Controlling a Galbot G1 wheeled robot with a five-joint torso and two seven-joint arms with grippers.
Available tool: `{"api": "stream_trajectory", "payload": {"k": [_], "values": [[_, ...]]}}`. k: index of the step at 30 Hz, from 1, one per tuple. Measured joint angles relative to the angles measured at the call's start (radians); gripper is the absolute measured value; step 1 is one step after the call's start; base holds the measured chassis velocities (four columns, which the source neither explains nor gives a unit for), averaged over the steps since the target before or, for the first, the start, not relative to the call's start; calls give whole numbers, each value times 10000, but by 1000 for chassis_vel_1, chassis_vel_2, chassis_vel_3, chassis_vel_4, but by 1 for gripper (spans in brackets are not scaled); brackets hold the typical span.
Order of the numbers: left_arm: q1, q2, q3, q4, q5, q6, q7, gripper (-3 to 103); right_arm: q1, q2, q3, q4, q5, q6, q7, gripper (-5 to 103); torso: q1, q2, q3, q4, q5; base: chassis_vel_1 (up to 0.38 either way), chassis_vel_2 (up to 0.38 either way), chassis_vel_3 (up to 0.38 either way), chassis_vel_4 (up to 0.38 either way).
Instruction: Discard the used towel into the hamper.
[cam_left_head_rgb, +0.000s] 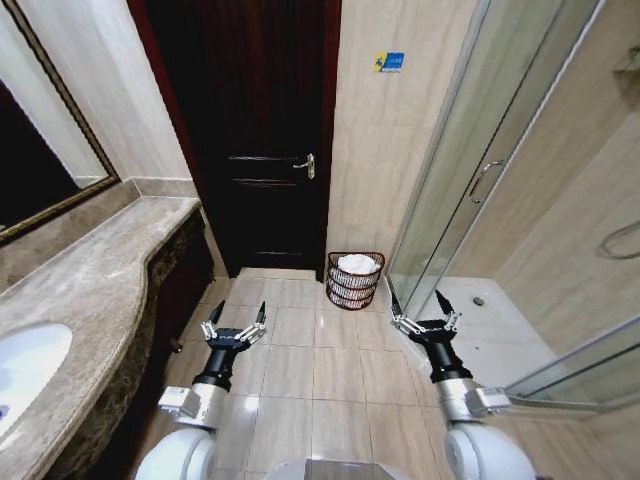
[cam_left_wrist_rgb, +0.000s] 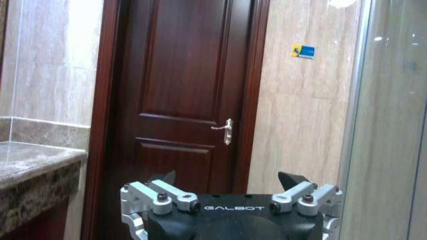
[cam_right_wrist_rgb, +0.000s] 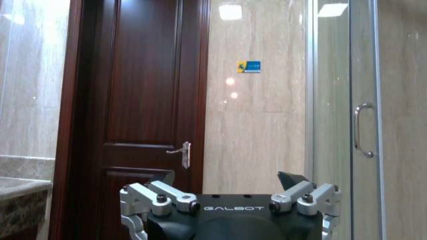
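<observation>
The hamper (cam_left_head_rgb: 354, 287), a small round reddish-brown wire basket, stands on the tiled floor against the far wall, between the door and the shower. A white towel (cam_left_head_rgb: 358, 264) lies bunched inside it at the top. My left gripper (cam_left_head_rgb: 240, 317) hovers open and holds nothing, over the floor short of the hamper and to its left. My right gripper (cam_left_head_rgb: 417, 308) is open too, level with the left one and to the hamper's right. In the wrist views the left gripper (cam_left_wrist_rgb: 227, 180) and the right gripper (cam_right_wrist_rgb: 227, 177) both point at the door wall with their fingers spread.
A dark wooden door (cam_left_head_rgb: 250, 130) with a metal handle (cam_left_head_rgb: 306, 165) is shut straight ahead. A stone counter (cam_left_head_rgb: 95, 280) with a white sink (cam_left_head_rgb: 25, 375) runs along the left under a mirror (cam_left_head_rgb: 40, 160). A glass shower enclosure (cam_left_head_rgb: 480, 190) stands at the right. Tiled floor (cam_left_head_rgb: 320, 370) lies between.
</observation>
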Motion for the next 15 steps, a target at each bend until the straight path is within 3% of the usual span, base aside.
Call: {"api": "stream_trajectory", "payload": {"k": [15], "values": [[0, 0, 0, 0, 0, 0, 0, 100, 0, 0, 0, 0, 0, 0, 0, 100, 0, 1, 0, 0, 0, 0, 0, 0, 0]]}}
